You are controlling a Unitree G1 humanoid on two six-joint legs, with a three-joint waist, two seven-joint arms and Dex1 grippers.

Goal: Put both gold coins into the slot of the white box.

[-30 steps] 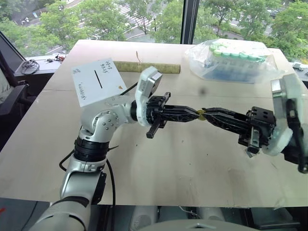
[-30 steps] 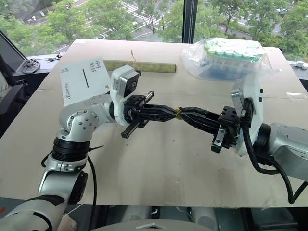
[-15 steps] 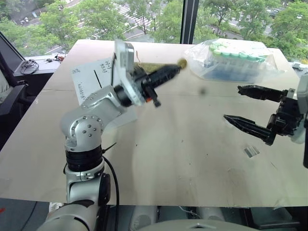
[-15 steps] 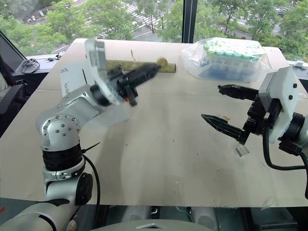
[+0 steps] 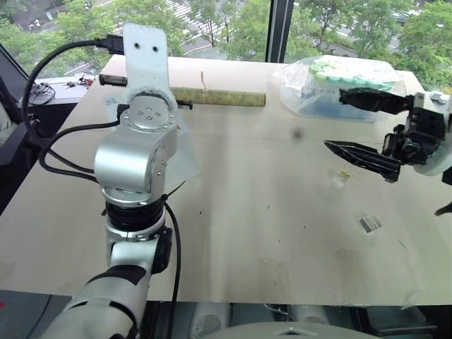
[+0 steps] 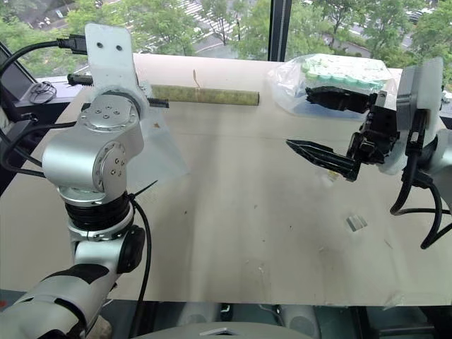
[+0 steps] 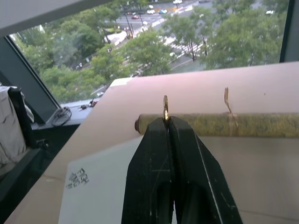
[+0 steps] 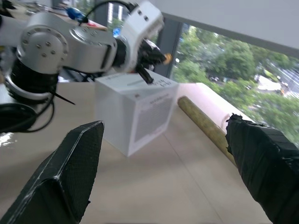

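Note:
My left gripper (image 7: 166, 120) is shut on a gold coin (image 7: 165, 107), which stands on edge between the fingertips. It hovers above the white box (image 7: 107, 186), over the face with the black handwriting. The right wrist view shows that gripper (image 8: 156, 57) over the box (image 8: 135, 112) with the coin (image 8: 166, 57). In the head views my raised left arm covers most of the box (image 5: 182, 152) and hides the slot. My right gripper (image 5: 333, 119) stands wide open and empty above the table's right side. A second tiny gold coin (image 5: 344, 173) lies on the table below it.
A clear bag of green-capped tubes (image 5: 332, 81) sits at the back right, close behind my right gripper. An olive roll (image 5: 219, 97) lies along the back beyond the box. A small clear-and-grey scrap (image 5: 369, 224) lies near the right front. Cables (image 5: 42, 92) lie off the table's left edge.
The two grippers met at mid-table. The right one then opened and drew back right and up, while my left arm swung up and back over the box with the coin.

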